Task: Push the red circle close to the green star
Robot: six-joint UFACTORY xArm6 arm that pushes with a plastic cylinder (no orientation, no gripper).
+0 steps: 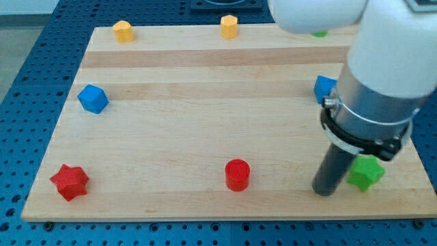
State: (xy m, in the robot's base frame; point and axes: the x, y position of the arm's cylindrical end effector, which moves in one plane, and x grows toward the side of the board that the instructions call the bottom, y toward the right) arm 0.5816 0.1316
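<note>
The red circle (237, 174) stands near the board's bottom edge, a little right of centre. The green star (365, 173) lies near the bottom right corner, partly hidden behind the arm. My tip (324, 191) rests on the board between them, just left of the green star and well to the right of the red circle. It touches neither that I can tell.
A red star (69, 182) lies at the bottom left. A blue block (93, 99) sits at the left, another blue block (325, 88) at the right behind the arm. Two yellow blocks (123, 31) (229, 26) and a green piece (319, 32) sit along the top edge.
</note>
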